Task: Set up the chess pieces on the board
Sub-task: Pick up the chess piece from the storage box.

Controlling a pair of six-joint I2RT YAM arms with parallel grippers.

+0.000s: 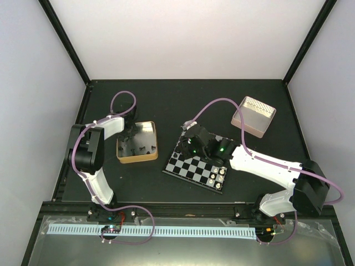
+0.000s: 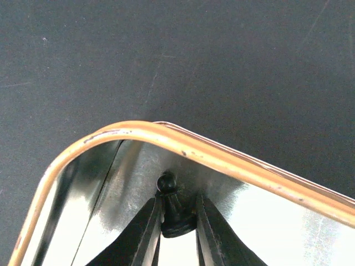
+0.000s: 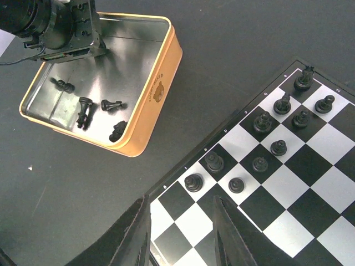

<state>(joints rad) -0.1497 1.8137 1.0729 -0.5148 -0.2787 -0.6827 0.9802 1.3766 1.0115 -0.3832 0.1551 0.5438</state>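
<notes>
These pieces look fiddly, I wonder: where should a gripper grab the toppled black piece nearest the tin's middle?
I'd pinch the toppled piece across its narrow stem, straight down from above: it lies flat on the tin floor, stem exposed.

From above, your white right arm [image 1: 260,163] hides the far squares of the small black-and-grey checkered board [image 1: 188,165].

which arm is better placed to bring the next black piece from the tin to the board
Left. The left gripper is inside the gold tin, fingers pressed on a black piece. The right gripper hangs open over the board, away from the tin.
</notes>
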